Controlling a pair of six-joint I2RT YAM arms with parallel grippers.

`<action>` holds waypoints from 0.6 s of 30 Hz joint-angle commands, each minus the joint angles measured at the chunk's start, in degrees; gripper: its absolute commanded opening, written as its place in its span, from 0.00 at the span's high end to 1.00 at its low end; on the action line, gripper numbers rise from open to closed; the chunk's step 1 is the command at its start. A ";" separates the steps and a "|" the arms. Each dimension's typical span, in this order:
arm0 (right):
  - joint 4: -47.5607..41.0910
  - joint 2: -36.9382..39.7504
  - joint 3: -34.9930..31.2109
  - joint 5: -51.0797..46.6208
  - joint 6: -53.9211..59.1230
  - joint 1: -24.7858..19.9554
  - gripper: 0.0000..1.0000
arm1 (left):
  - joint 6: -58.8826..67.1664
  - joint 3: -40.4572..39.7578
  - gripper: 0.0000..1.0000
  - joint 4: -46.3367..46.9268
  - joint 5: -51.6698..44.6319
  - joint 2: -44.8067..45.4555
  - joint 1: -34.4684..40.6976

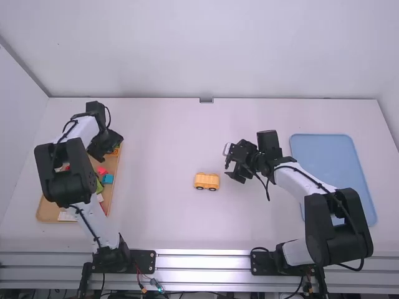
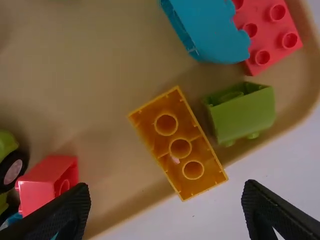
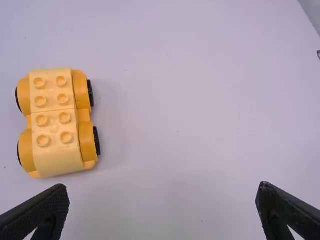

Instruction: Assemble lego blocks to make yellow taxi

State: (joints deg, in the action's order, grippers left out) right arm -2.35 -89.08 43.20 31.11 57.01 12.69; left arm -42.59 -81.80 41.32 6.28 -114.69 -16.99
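Note:
Over the far end of the wooden tray (image 1: pixel 48 212) hangs my left gripper (image 1: pixel 111 148). In the left wrist view, the left gripper (image 2: pixel 165 212) is open, with an upside-down orange-yellow brick (image 2: pixel 178 145) beyond its fingertips, hollow side showing, resting across the tray's rim. A yellow car (image 1: pixel 207 181) stands upright on its wheels mid-table. My right gripper (image 1: pixel 229 163) is just to the right of it. In the right wrist view, the right gripper (image 3: pixel 164 197) is open and empty, and the car (image 3: pixel 56 125) has studs on top.
Near the yellow brick lie a green brick (image 2: pixel 242 112), a blue brick (image 2: pixel 210 30), a red brick (image 2: pixel 270 30) and a pinkish-red brick (image 2: pixel 49 180). A black-wheeled green piece (image 2: pixel 7 165) is also there. A blue tray (image 1: pixel 321 146) lies at the right.

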 commanded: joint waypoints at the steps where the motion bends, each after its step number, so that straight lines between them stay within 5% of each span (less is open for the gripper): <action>1: -0.09 0.90 -0.15 0.31 0.02 0.00 0.01 | -0.68 0.07 0.20 0.35 0.63 0.02 -0.15; 13: -0.50 0.90 -0.15 0.33 0.07 0.00 0.01 | 0.42 0.13 0.22 0.66 0.63 -0.09 0.31; 18: -0.50 0.90 -0.15 0.31 0.02 0.11 0.01 | 0.42 0.11 0.15 -2.14 0.02 -0.09 0.31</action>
State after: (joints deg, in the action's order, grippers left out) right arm -2.72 -89.06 43.20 31.14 57.01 12.69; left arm -42.50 -81.80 39.62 6.26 -114.69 -16.97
